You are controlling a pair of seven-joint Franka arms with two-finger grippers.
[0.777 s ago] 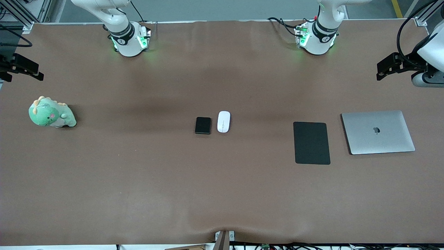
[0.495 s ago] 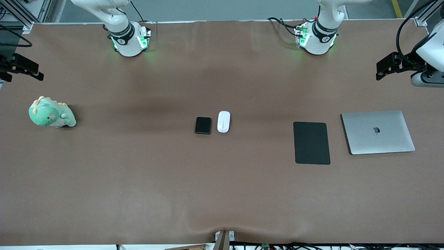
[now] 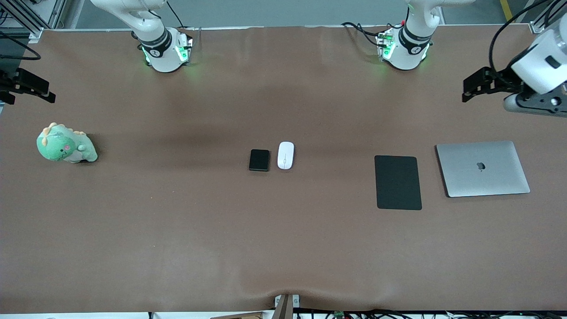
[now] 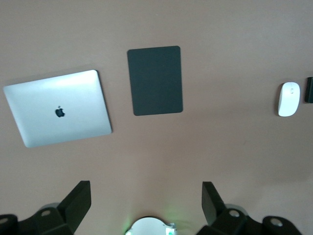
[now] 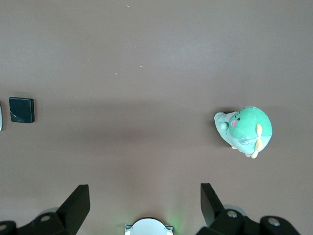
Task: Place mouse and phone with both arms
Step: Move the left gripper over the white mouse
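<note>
Both grippers up high, fingers spread, holding nothing.
You've got mouse (image 3: 285, 155) touching-close beside phone (image 3: 259, 160) at table centre, well apart from left gripper (image 4: 146, 205) and right gripper (image 5: 145, 204).

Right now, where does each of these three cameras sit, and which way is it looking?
Front view: high across the table, facing both arm bases; left gripper and right gripper at the ends.
Left wrist view: looks down past open fingers at the silver closed laptop, black flat pad, white oval mouse.
Right wrist view: looks down past open fingers at the green plush dinosaur and the small black phone, also seen from the front.
</note>
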